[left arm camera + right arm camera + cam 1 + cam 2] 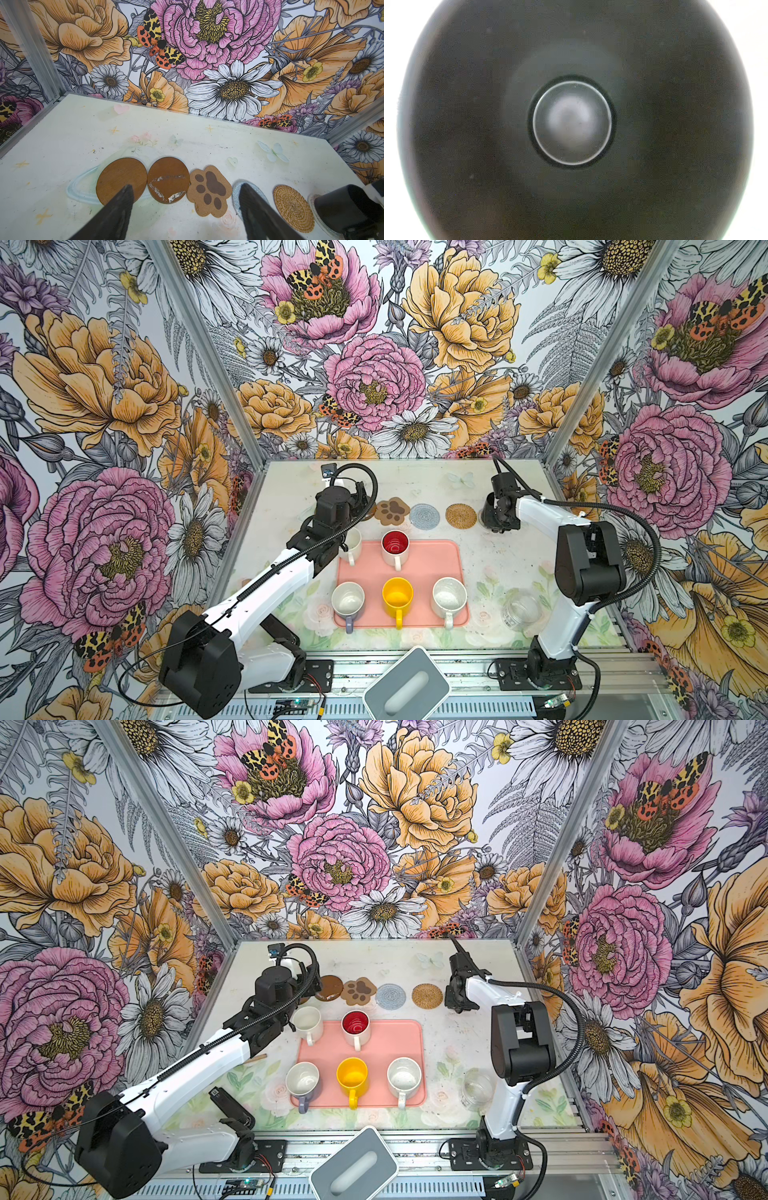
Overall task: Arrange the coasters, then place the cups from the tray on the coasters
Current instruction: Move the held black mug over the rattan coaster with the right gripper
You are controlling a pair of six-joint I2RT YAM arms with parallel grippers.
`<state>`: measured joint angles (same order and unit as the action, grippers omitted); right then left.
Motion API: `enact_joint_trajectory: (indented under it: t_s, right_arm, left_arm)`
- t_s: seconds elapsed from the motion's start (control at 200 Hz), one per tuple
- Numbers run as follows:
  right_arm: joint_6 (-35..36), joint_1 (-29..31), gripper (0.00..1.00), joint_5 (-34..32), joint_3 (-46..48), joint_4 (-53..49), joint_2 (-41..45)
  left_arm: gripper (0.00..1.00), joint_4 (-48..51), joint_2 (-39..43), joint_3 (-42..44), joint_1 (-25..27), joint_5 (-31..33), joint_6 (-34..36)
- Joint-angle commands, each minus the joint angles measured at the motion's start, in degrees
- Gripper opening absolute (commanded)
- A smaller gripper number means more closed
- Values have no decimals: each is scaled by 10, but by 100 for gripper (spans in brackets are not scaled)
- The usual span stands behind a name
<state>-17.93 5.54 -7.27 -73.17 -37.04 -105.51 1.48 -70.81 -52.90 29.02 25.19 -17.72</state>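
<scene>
Left gripper (pixel 187 187): jaws wide apart, empty, above the brown discs (pixel 121 178) and paw coaster (pixel 208 193).
Right gripper (pixel 498 516): closed on the black mug (pixel 340 205) over the pale woven coaster (pixel 312 204); contact not discernible.
Row continues: grey-blue round (pixel 424 515), tan round (pixel 461 515).
Tray (pixel 440 572): five mugs aboard.
Obstruction: left arm overhangs the white mug (pixel 352 545).
Nearby: glass jar (pixel 521 610), right of tray.

A salmon-pink tray (pixel 436 568), lower centre in both top views, holds an upright white cup (pixel 353 545), red-lined cup (pixel 395 545), lavender cup (pixel 348 599), yellow cup (pixel 397 595) and speckled cup (pixel 449 596); above it, in a row, lie a brown disc coaster (pixel 328 988), paw-print coaster (pixel 359 991), grey-blue coaster (pixel 390 996), tan woven coaster (pixel 427 995), and a black cup (pixel 340 205) atop a pale coaster (pixel 311 202).
</scene>
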Motion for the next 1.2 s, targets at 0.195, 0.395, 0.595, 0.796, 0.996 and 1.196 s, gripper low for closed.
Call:
enact_joint_trajectory:
  t_s: [0.195, 0.395, 0.595, 0.796, 0.996, 1.196]
  right_arm:
    - [-9, 2, 0, 12, 10, 32, -20]
    - [-13, 11, 0, 24, -1, 34, -38]
    - [-16, 24, 0, 29, -16, 35, -51]
    - [-18, 36, 0, 30, -28, 34, -65]
    - [-19, 44, 0, 30, -37, 35, -75]
    - [-22, 44, 0, 17, -33, 33, -66]
  left_arm:
    - [81, -3, 7, 5, -6, -8, -9]
    - [81, -2, 8, 6, -7, -8, -9]
    - [81, -2, 8, 6, -8, -8, -9]
    - [81, -2, 8, 7, -11, -8, -10]
    - [81, -2, 11, 10, -14, -8, -9]
    - [81, -3, 11, 10, -17, -9, -11]
